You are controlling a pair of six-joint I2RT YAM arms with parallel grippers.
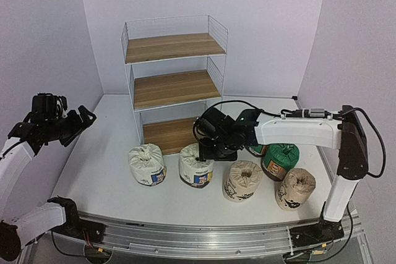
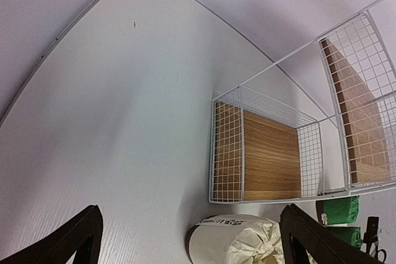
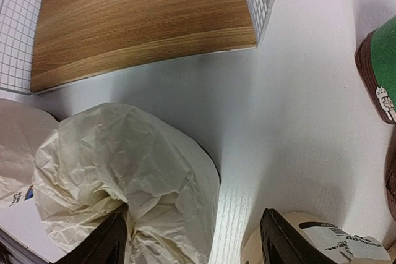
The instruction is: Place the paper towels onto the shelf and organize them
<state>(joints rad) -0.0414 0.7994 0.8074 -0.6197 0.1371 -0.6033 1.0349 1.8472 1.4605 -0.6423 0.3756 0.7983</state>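
My right tool (image 1: 212,148) hangs wide open, holding nothing, just above a white paper towel roll (image 1: 197,166) on the tabletop (image 1: 105,171) before the shelf (image 1: 173,47). My left tool (image 1: 83,117) is open and empty.

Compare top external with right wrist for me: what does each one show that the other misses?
Top external only: the whole shelf with all three tiers, and the left gripper, open and held high at the left. Right wrist only: the right gripper open, one finger over the crumpled top of the white roll. Both: that white roll, the bottom board lying bare, and a green roll.
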